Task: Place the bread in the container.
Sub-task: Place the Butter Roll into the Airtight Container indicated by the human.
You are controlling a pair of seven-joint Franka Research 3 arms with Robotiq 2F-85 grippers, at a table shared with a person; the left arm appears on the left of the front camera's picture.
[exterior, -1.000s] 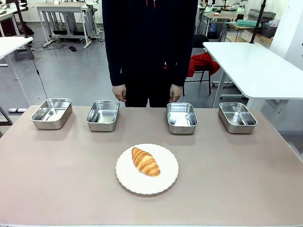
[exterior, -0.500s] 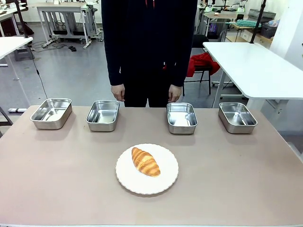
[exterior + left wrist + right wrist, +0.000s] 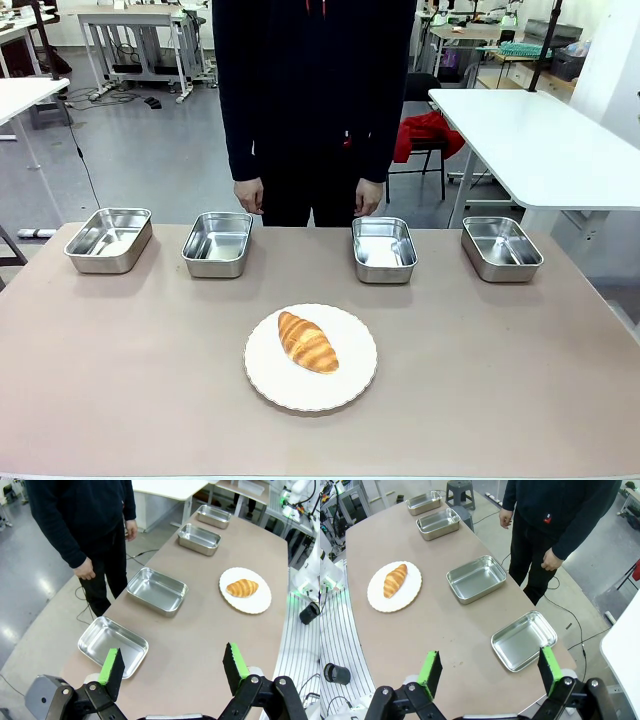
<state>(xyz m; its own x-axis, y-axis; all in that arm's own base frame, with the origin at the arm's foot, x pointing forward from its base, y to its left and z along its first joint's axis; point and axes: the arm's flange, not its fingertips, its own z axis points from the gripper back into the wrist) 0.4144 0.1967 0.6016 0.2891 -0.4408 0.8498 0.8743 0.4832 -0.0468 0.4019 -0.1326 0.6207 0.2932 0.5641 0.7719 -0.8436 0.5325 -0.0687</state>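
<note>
Only the person's hand has shifted slightly — bread stays on the plate; left gripper and right gripper both spread wide.

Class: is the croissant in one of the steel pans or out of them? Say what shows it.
Out. The croissant lies on the round white plate.

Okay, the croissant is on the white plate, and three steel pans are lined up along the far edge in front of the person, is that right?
Not quite: there are four steel pans in that row, not three, as the front view shows. The croissant is indeed on the white plate, and the row does run along the far edge in front of the person.
</note>
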